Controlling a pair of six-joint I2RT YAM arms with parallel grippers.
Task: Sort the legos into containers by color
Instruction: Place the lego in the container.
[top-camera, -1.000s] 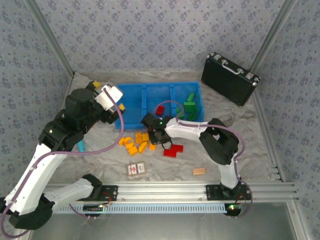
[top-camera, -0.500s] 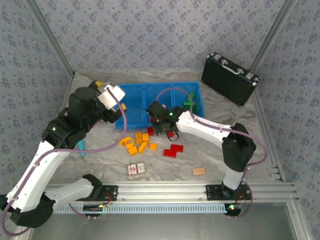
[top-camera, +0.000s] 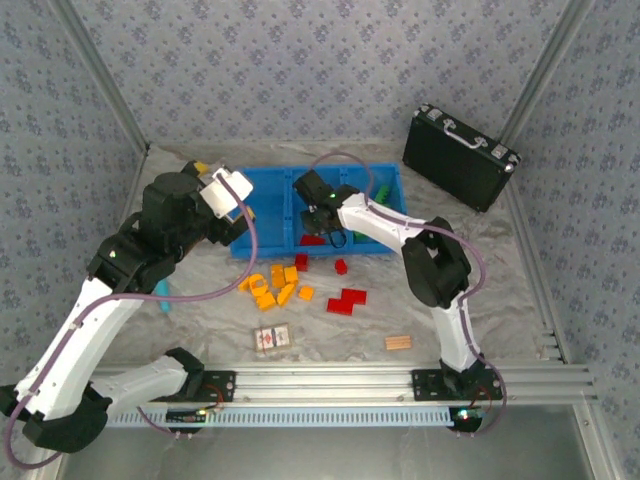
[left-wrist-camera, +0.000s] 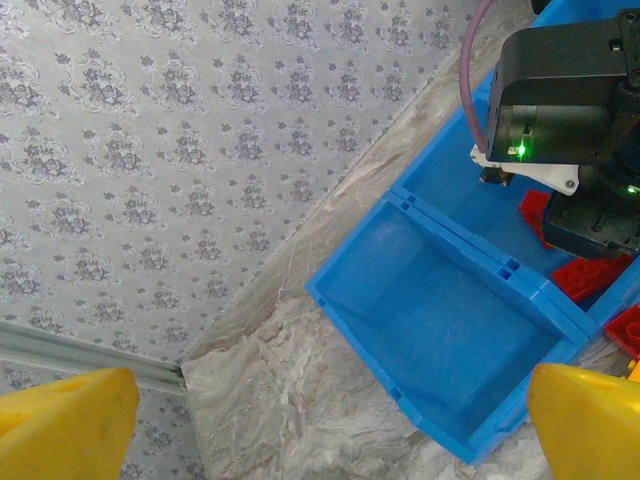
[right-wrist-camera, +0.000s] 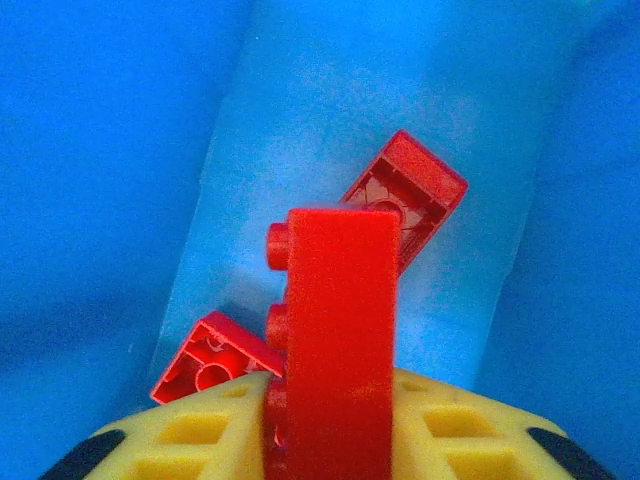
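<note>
My right gripper (right-wrist-camera: 330, 425), at the lower centre of its wrist view, pinches a red brick (right-wrist-camera: 340, 320) upright between its pads. It hangs over the tray's (top-camera: 265, 225) middle compartment, where two other red bricks (right-wrist-camera: 415, 190) lie. My left gripper (left-wrist-camera: 320, 420) gapes wide and empty near the tray's left end. Mid-frame in the top view, below the tray, lie orange legos (top-camera: 272, 285) and red legos (top-camera: 347, 299). The green legos (top-camera: 383, 205) are in the right compartment.

One blue tray (top-camera: 262, 222), split into three compartments. Roughly seven orange legos (top-camera: 270, 287) loose on the table (top-camera: 480, 270), too bunched for an exact count. Four red legos (top-camera: 348, 300) beside them, as far as can be told. Three more in the middle compartment: one upright red lego (right-wrist-camera: 338, 330), two lying. Green legos (top-camera: 383, 192) half hidden, uncounted. One black case (top-camera: 460, 157), one wooden block (top-camera: 398, 343), one teal cylinder (top-camera: 163, 297).
</note>
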